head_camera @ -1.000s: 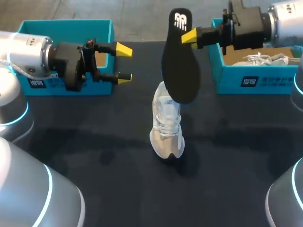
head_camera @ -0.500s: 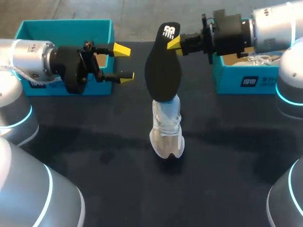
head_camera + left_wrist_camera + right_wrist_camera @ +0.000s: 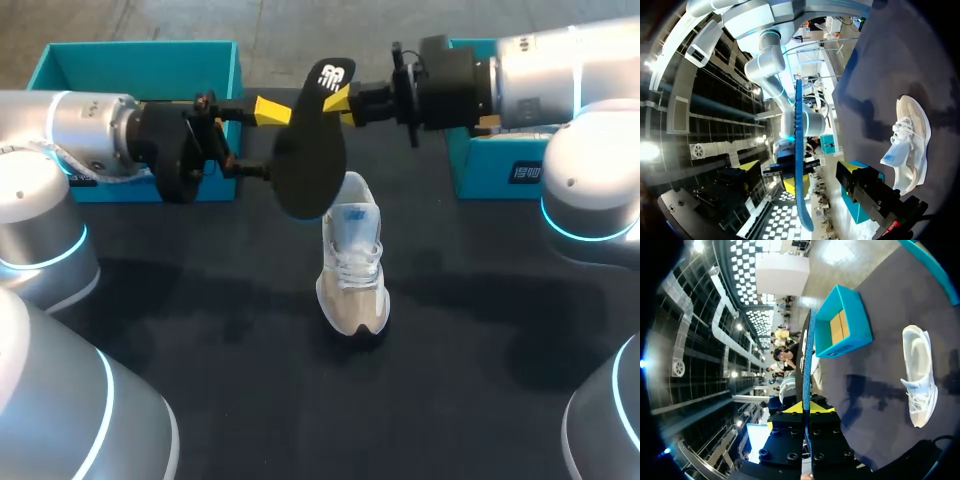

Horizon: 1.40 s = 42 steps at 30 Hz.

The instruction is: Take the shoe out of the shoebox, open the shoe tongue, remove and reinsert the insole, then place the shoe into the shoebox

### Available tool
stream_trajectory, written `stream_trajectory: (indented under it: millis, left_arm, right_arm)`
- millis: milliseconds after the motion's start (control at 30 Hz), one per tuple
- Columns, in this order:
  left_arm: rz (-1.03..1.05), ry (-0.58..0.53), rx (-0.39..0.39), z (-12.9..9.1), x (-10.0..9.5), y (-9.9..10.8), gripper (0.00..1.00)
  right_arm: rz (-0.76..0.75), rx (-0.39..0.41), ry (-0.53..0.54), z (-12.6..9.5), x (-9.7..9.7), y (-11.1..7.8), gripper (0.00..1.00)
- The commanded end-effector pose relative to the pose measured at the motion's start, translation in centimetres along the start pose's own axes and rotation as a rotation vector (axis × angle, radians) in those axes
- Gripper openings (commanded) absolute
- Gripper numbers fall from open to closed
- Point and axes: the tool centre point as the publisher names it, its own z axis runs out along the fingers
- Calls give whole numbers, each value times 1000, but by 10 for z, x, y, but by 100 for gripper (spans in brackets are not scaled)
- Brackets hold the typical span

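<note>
Right hand (image 3: 347,100) grips the insole (image 3: 310,150); left hand (image 3: 264,140) open, lower fingertip hidden behind it.

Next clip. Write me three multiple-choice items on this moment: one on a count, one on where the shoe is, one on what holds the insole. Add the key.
1. How many teal boxes stand on the table?
A one
B two
C three

2. Where is the shoe?
A inside a box
B lifted in the air
C on the table, outside both boxes

3. What holds the black insole?
A the right gripper, shut on one end
B the left gripper, shut on its middle
C nothing, it lies flat on the table

Key:
1 B: one box sits at each far side.
2 C: its sole rests on the dark tabletop.
3 A: the right gripper's fingers pinch the insole, while the left gripper's fingers stand open on either side of it.
</note>
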Motion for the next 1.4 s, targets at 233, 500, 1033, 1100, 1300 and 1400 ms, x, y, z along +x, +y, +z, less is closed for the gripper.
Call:
stream_trajectory:
  millis: [233, 500, 1033, 1100, 1300, 1400]
  left_arm:
    - [7, -20, -5, 2, 2, 1, 26]
    - [2, -26, -3, 6, 6, 4, 0]
    - [3, -19, -5, 6, 6, 10, 0]
    - [1, -14, -9, 5, 6, 10, 0]
    - [-4, -5, -28, 0, 6, 12, 0]
    - [-5, 1, -41, -2, 5, 14, 0]
  right_arm:
    - [-1, -5, 9, 19, 2, 2, 0]
    - [8, -17, 24, 22, 0, -3, 0]
    - [-120, 35, 96, 5, 0, -15, 100]
    - [-162, 26, 107, -4, -3, -18, 100]
    - [-164, 42, 112, -25, -11, -31, 100]
    - [-177, 38, 110, -44, -17, -40, 100]
